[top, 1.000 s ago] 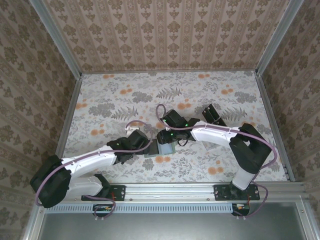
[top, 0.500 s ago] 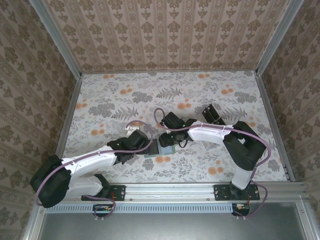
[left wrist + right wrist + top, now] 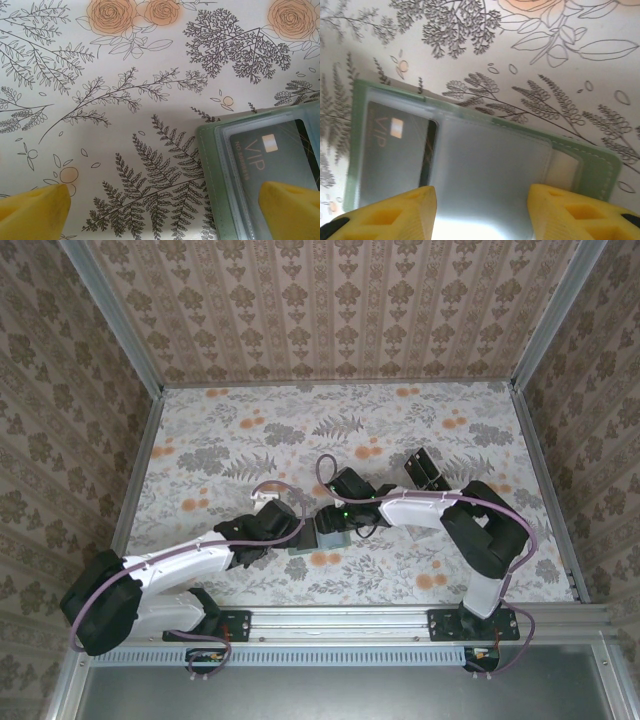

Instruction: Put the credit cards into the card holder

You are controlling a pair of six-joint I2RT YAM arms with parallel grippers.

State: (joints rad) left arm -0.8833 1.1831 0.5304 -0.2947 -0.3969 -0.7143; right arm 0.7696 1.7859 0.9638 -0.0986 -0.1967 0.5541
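The pale green card holder (image 3: 322, 540) lies open on the flowered table between both arms. A black VIP credit card (image 3: 280, 150) sits in it under a clear pocket, and the same card (image 3: 395, 150) shows in the right wrist view beside a clear sleeve (image 3: 490, 170). My left gripper (image 3: 160, 215) is open, low over the table, its right fingertip (image 3: 290, 210) above the card holder's (image 3: 215, 165) left part. My right gripper (image 3: 482, 215) is open just above the card holder (image 3: 590, 170), its fingers straddling the clear sleeve. Nothing is held.
A small tiered rack with dark cards (image 3: 424, 468) stands behind the right arm's forearm, at the table's right middle. Patterned walls close the table on three sides. Open flowered tabletop (image 3: 300, 430) stretches behind the grippers.
My right gripper has come down over the card holder. The left arm has stayed where it was.
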